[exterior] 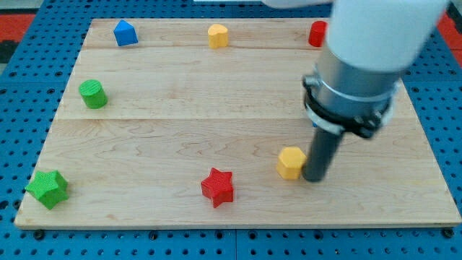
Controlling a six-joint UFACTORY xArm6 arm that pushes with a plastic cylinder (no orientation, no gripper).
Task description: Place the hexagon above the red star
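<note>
Camera view: the rod stands at the right of the wooden board (180,115), and its tip (315,178) touches the right side of the yellow hexagon (291,162), in the lower right part of the frame. There are no jaws on this arm, only the plain rod, and it holds nothing. The red star (218,187) lies to the lower left of the hexagon, near it but apart, with bare wood between them.

The other blocks are far from these two, except a blue one close behind the hexagon, mostly hidden by the arm. I count eight blocks: two yellow, the second one (218,35) at top centre; two red, the second (317,34) at the top, half hidden by the arm, its shape unclear; two green, a cylinder (93,94) at left and a star (48,189) at lower left; two blue, one (125,33) at upper left and the one mostly hidden by the arm.
</note>
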